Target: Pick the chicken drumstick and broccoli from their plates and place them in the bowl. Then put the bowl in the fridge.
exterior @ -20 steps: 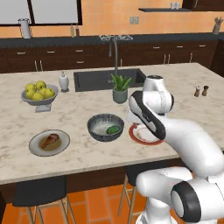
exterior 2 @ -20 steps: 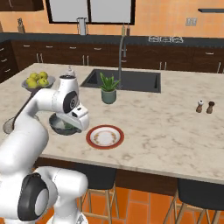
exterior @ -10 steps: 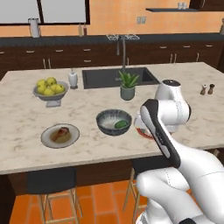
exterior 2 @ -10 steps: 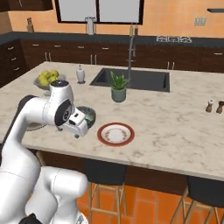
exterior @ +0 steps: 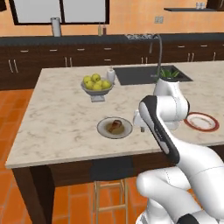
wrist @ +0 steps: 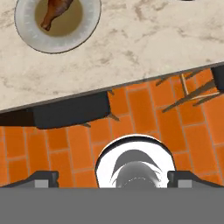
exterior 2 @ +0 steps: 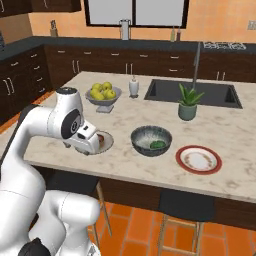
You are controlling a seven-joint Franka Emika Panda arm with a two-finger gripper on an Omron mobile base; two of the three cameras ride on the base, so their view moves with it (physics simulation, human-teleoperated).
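Gripper [wrist: 112,178]: its two dark tips are sitting far apart at the foot of the hand view, jaws spread wide and gripping nothing (orange floor tiles and a dark stool seat are showing beneath it).
Counter edge [wrist: 131,61]: the pale marble top is running across the upper hand view, with the drop to the floor just below it.
Grey plate [wrist: 89,26]: it is lying on the marble near the front edge, close beside the hand in the right base view [exterior 2: 106,141].
Chicken drumstick [wrist: 54,12]: it is resting on the grey plate's brownish centre, thin bone end pointing toward the plate's rim; in the left base view [exterior: 115,125] it is showing as a small reddish-brown lump.
Bowl [exterior 2: 151,140]: the ribbed dark bowl is standing on the counter between the two plates, apart from both.
Broccoli [exterior 2: 158,145]: the green floret is already lying inside the bowl.
Red-rimmed plate [exterior 2: 198,159]: it is sitting at the bowl's other side, white centre bare; also seen past the arm [exterior: 201,121].
Fruit bowl [exterior: 97,87]: the footed grey bowl of yellow fruits is standing farther back, behind the grey plate.
Potted plant [exterior 2: 188,104]: it is standing upright by the sink's front edge.
Sink [exterior 2: 192,93]: the dark basin is lying at the far side of the island.
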